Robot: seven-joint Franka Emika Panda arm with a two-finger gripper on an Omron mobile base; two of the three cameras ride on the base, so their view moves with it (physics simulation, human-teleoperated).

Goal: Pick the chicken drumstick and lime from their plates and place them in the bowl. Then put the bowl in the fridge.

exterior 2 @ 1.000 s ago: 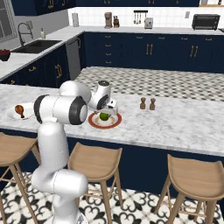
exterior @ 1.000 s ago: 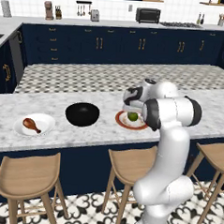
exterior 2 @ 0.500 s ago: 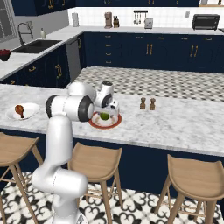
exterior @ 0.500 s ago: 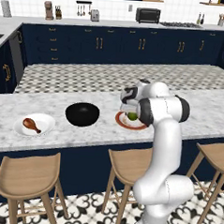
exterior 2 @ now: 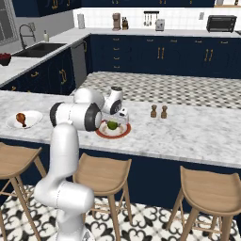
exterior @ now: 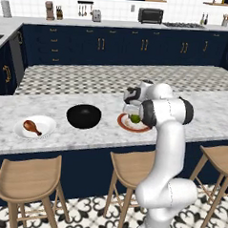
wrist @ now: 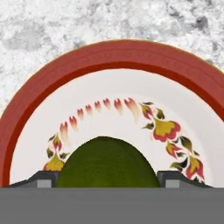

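Marble surface [exterior: 86, 133] carries the red-rimmed plate [wrist: 109, 61] near its middle; the lime [wrist: 107, 164] sits on it between the hand's [wrist: 107, 179] fingertips [wrist: 41, 179], clasped.

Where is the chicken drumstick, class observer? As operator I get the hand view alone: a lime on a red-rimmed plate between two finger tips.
Observer: The chicken drumstick lies on the plain white plate, at the far left of the marble counter in the left base view.
Operator: And the bowl?
Observer: The black bowl stands on the counter between that plate and the red-rimmed plate, and nothing shows inside it.
Operator: What else stands near my plate?
Observer: Two small brown shakers stand to its right in the right base view.
Operator: Is the lime lifted?
Observer: No; the lime rests on the plate, with the gripper low around it.
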